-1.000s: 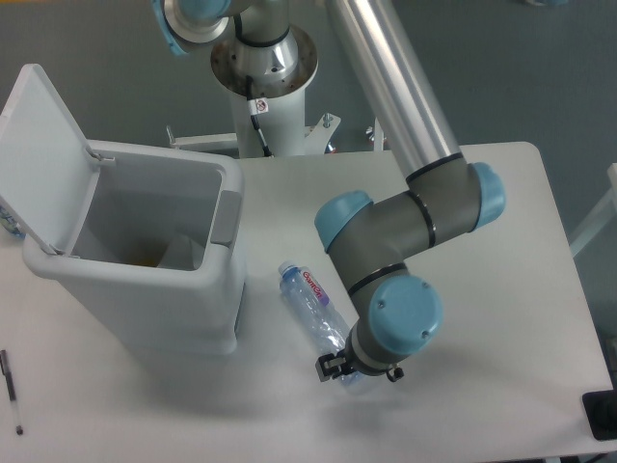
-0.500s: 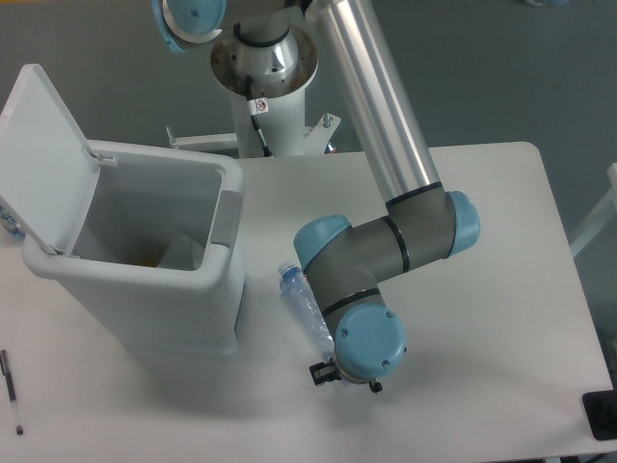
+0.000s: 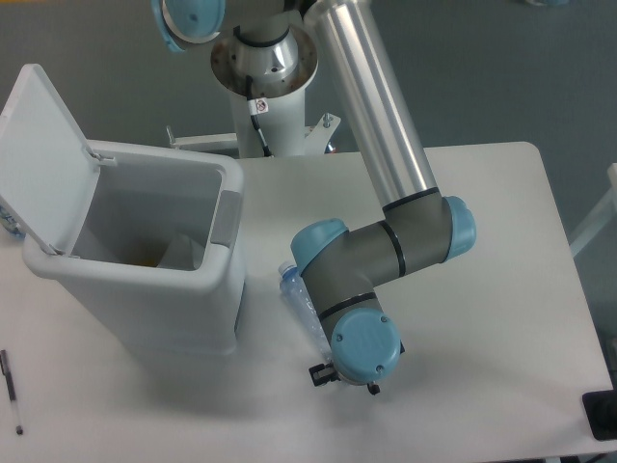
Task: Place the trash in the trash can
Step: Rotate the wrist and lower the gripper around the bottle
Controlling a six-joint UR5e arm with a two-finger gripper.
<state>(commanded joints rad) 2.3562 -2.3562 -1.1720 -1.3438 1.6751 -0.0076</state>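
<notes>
The trash that shows is a clear crinkled plastic bottle (image 3: 297, 297) lying on the white table (image 3: 501, 289), just right of the trash can. Only its blue-capped upper end and part of its body are visible, because the arm's wrist covers the rest. My gripper (image 3: 339, 374) points straight down over the bottle's lower end. Its fingers are hidden under the wrist, and only small black parts stick out. The trash can (image 3: 224, 289) is a pale grey bin with its lid (image 3: 40, 154) swung open. A pale shape (image 3: 183, 253) lies inside, too unclear to name.
A thin black pen (image 3: 10, 388) lies at the table's left front edge. A dark object (image 3: 602, 415) sits at the right front corner. The robot's base (image 3: 265, 72) stands behind the table, beside the can.
The wrist has moved left and slightly down along the bottle, now covering its label and lower half. The bottle and the can have stayed in place.
</notes>
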